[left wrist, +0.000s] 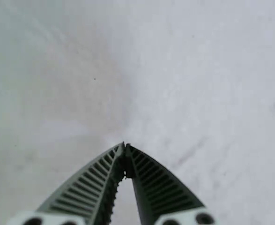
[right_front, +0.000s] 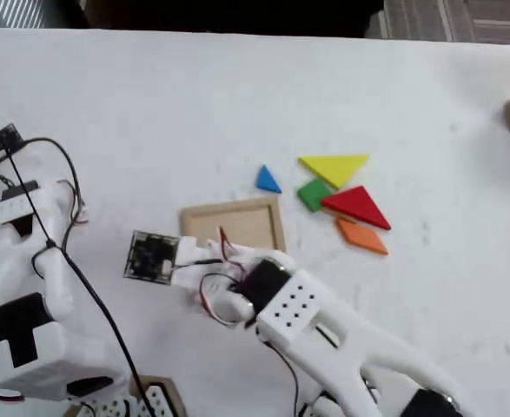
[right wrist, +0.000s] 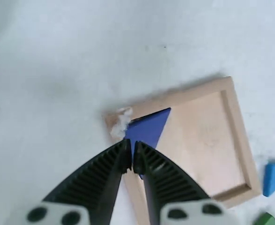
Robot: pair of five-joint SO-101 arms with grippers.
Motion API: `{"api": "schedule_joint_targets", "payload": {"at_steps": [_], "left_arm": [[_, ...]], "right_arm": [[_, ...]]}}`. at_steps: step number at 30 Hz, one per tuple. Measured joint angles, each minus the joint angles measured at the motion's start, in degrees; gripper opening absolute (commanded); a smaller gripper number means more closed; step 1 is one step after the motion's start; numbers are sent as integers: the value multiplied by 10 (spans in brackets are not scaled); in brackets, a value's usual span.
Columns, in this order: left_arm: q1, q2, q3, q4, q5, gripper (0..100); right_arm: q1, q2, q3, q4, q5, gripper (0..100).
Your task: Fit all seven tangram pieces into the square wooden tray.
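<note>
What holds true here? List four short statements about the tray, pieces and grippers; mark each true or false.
A dark blue triangular piece lies inside the square wooden tray. True.
The red triangular piece sits in the tray. False: it lies on the white table, beside the green square piece.
The left gripper is shut, holding nothing. True.
The yellow triangular piece touches the small light blue triangular piece. False: bare table separates them.
</note>
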Motion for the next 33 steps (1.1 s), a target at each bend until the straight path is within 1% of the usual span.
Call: {"api": "schedule_joint_targets", "payload": {"at_steps": [4, 6, 10, 11, 14, 16, 19, 23, 29, 33], "left_arm": [[0, 0, 0, 0, 0, 24], [0, 0, 0, 0, 0, 24], [0, 0, 0, 0, 0, 24], [0, 0, 0, 0, 0, 24], [0, 0, 0, 0, 0, 24], [0, 0, 0, 0, 0, 24], [0, 0, 0, 0, 0, 24], [0, 0, 0, 0, 0, 24], [0, 0, 0, 0, 0, 24], [0, 0, 0, 0, 0, 24]], "right_arm": [[5, -27, 21, -4, -5, 189], [1, -27, 47, -22, -4, 214], [-18, 11, 71, -72, -4, 174], [-21, 25, 71, -80, 9, 169], [-21, 82, 71, -113, 40, 187], [-20, 119, 70, -129, 46, 199], [-21, 175, 42, -126, 49, 189], [-20, 230, -8, -107, 51, 145], [-19, 281, -66, -104, 55, 22], [-19, 290, -78, -108, 55, 19]]}}
